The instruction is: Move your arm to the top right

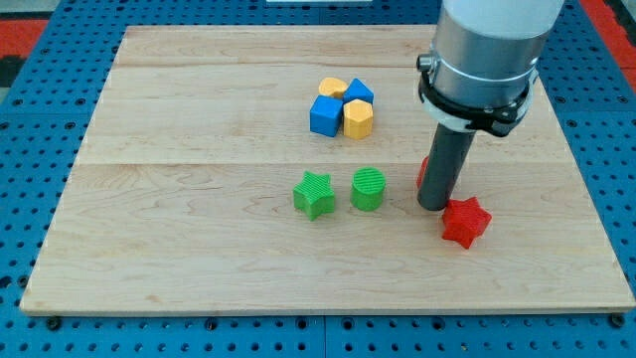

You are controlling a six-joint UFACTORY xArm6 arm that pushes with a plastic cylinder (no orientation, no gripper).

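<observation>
Nearest the view's bottom lies the front edge of the pale wooden bench (199, 288), bare along its whole width; the first thing on it is the red star-shaped block (465, 221), low on the view's right; the tip (433, 206) of the dark rod rests on the bench just beside that star, at its upper left, touching it or nearly so, which cannot be told. Behind the rod a sliver of another red block (422, 169) shows, its shape hidden. To the view's left of the tip, near but apart, stand the green ridged cylinder block (368, 189) and then the green star-shaped block (314, 194). Farther up, near the middle, four blocks sit packed together: a blue cube (324, 115), a yellow hexagonal block (358, 118), a second yellow block (333, 89) and a second blue block (359, 91).

The arm carries no pincer, so there is nothing to open or close and nothing is held; the rod only pushes.

As a judgement, the task is barely begun: the tip sits in the lower right part of the bench, and the top right corner is well apart from it. The way there looks open; the upper right of the bench shows no blocks, though the arm's grey body hides part of it. The hidden red block lies close against the rod on its far side and might be nudged; the bench's right edge is well off, so the room to that side is fair.
</observation>
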